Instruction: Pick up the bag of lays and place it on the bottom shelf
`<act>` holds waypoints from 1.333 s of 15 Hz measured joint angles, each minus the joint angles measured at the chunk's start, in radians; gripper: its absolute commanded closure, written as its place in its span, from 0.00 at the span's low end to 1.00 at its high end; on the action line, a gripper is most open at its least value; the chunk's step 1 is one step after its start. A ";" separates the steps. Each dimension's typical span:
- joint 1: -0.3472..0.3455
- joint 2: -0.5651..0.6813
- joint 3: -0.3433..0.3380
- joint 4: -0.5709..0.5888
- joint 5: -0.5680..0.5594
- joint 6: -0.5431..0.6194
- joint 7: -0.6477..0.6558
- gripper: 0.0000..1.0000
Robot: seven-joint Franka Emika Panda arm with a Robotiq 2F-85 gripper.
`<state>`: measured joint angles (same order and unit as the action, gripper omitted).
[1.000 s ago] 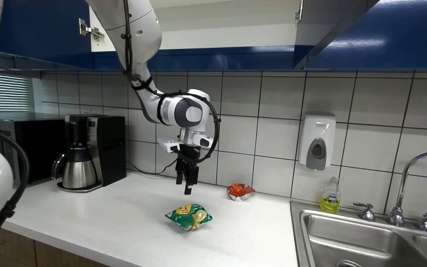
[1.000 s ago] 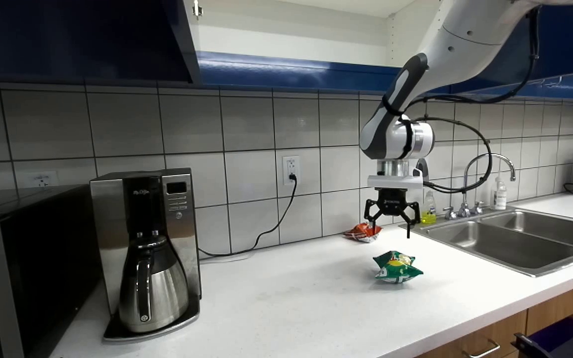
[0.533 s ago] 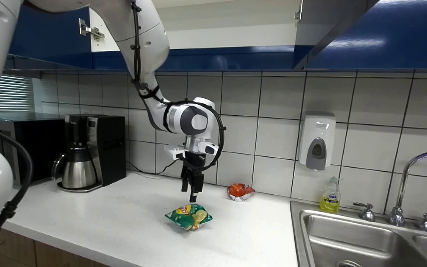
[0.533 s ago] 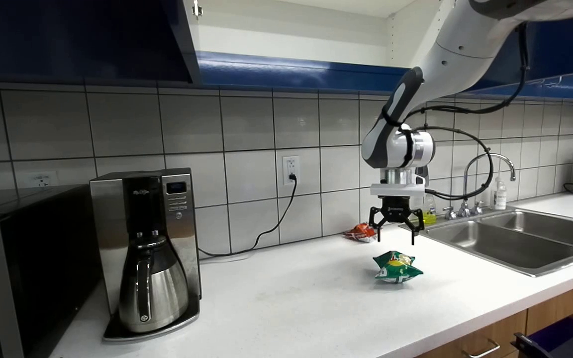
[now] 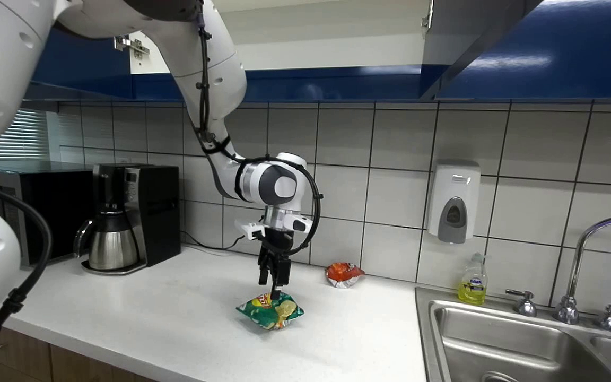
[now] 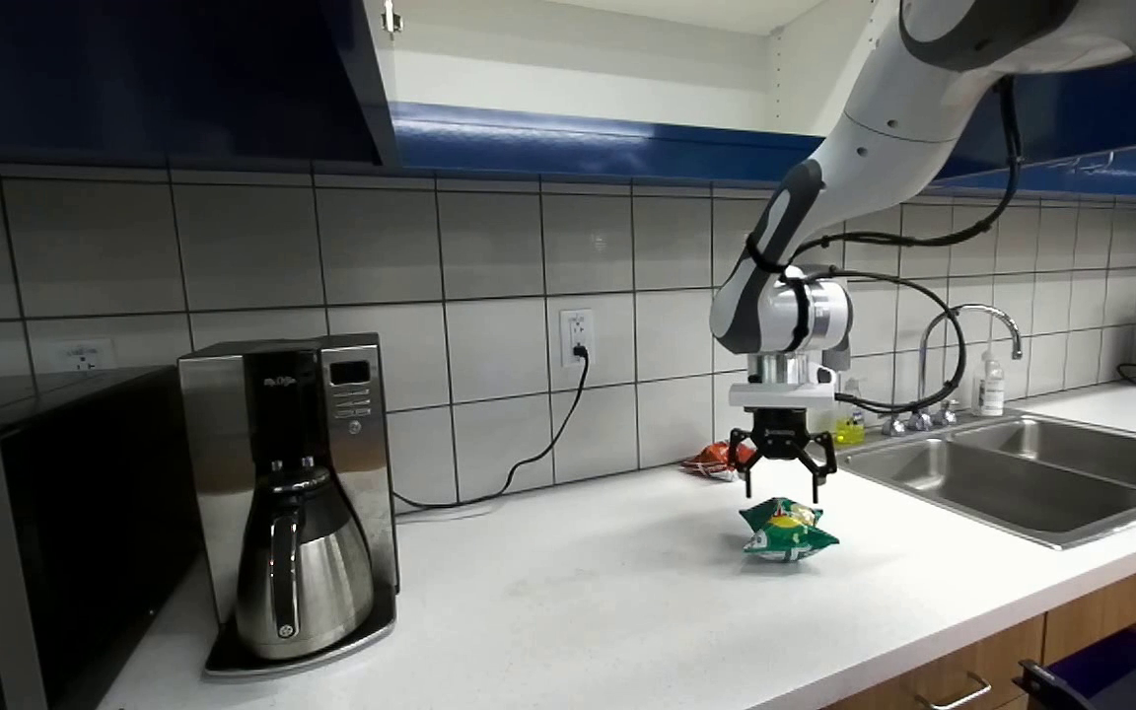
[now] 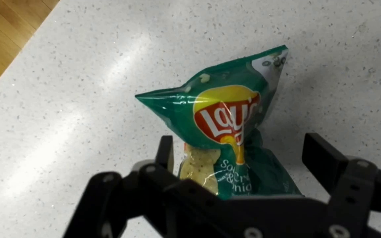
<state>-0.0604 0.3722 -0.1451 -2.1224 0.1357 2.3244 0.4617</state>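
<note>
The green Lay's bag lies on the white counter in both exterior views (image 5: 272, 317) (image 6: 787, 544). It also shows in the wrist view (image 7: 207, 79), creased across its middle, its lower end hidden behind the gripper. My gripper (image 6: 782, 498) is open and empty just above the bag, pointing down. In the wrist view the gripper (image 7: 238, 142) has one finger at each side of the bag, with counter showing between bag and fingers. An open wall cabinet with a blue bottom edge (image 5: 332, 85) is above the counter; its shelf surface is hidden from below.
A red and silver bag (image 5: 343, 274) lies by the tiled wall. A steel sink (image 5: 496, 339) and a yellow soap bottle (image 5: 473, 284) are to one side; a coffee maker (image 6: 346, 454) and a microwave (image 6: 85, 473) to the other. An open cabinet door (image 5: 475, 42) juts out overhead.
My gripper has come down towards the green bag, its jaws staying open. The arm has lowered with it. The bag has not moved.
</note>
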 measured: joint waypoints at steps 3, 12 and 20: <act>0.007 0.023 0.000 0.009 0.000 0.007 0.005 0.00; 0.011 0.082 -0.002 0.042 -0.001 0.044 0.017 0.00; 0.028 0.105 -0.009 0.061 -0.002 0.049 0.028 0.58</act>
<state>-0.0321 0.4775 -0.1539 -2.0611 0.1336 2.3737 0.4900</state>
